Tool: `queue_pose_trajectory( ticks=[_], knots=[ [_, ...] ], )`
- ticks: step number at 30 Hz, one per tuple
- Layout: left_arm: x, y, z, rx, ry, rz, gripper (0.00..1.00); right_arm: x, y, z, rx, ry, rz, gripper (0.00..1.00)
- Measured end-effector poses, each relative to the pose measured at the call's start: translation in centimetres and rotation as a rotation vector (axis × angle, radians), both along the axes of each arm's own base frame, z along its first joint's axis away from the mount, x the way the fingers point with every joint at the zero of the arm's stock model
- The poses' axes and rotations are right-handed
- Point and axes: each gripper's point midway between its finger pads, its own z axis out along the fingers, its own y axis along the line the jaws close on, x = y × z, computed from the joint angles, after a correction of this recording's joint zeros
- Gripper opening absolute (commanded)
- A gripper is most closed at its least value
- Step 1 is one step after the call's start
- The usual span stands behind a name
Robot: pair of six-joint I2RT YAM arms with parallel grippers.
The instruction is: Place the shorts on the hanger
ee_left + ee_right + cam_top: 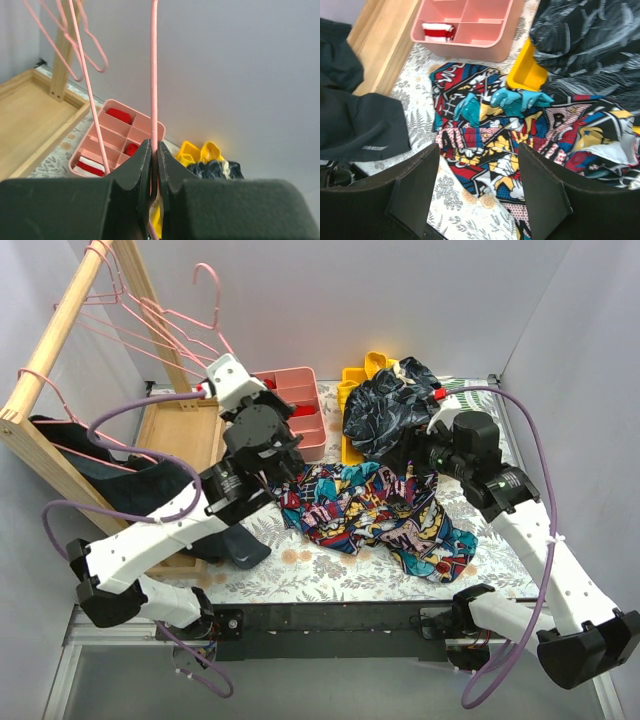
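Note:
The comic-print shorts lie spread flat on the leafy tablecloth in the middle; they also fill the right wrist view. My left gripper is raised at the back left and is shut on the wire of a pink hanger, whose hook points up. In the left wrist view the fingers clamp the thin pink wire of that hanger. My right gripper hovers open and empty above the shorts' upper edge, its jaws wide apart over the print.
A pink compartment tray and a yellow bin stand at the back. A dark navy leafy garment lies over the bin. A black garment lies left, by the wooden rail bearing other pink hangers.

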Motion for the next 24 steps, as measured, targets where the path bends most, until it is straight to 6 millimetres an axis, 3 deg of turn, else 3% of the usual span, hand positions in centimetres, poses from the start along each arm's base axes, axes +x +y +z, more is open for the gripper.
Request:
queue_pose_trajectory(
  ticks=[2, 5, 8, 11, 14, 17, 18, 19, 22, 24],
  knots=[
    [-0.3, -1.9, 0.0, 0.029, 0.004, -0.049, 0.0, 0.0, -0.6, 0.0, -0.012, -0.004, -0.027, 0.74],
    [-1.4, -6.8, 0.2, 0.103, -0.005, -0.217, 0.0, 0.1, -2.0, 0.0, -0.045, -0.011, -0.098, 0.77],
    [-3.1, -12.3, 0.3, 0.163, -0.013, -0.495, 0.0, 0.1, -3.5, -0.2, -0.079, -0.015, -0.176, 0.78],
    [-4.6, -14.7, -1.2, 0.18, 0.012, -0.722, 0.0, -0.1, -5.0, -0.6, -0.098, -0.018, -0.249, 0.77],
    [-6.5, -14.6, -4.9, 0.187, 0.086, -0.916, 0.0, -0.6, -5.8, -2.3, -0.12, 0.004, -0.282, 0.74],
    [-7.8, -12.4, -8.7, 0.15, 0.173, -1.061, 0.0, -1.4, -6.6, -6.4, -0.166, 0.072, -0.301, 0.68],
    [-9.2, -11.2, -10.4, 0.129, 0.225, -1.127, 0.0, -1.8, -6.8, -7.9, -0.182, 0.101, -0.303, 0.66],
    [-8.8, -10.7, -10.5, 0.125, 0.229, -1.112, 0.0, -2.3, -7.0, -9.8, -0.204, 0.137, -0.302, 0.63],
    [-12.4, -10.2, -12.6, 0.071, 0.291, -1.268, 0.0, -3.4, -7.5, -13.6, -0.247, 0.213, -0.301, 0.63],
    [-15.0, -9.8, -14.4, 0.037, 0.351, -1.368, 0.0, -3.8, -7.6, -15.1, -0.26, 0.236, -0.301, 0.62]
  ],
)
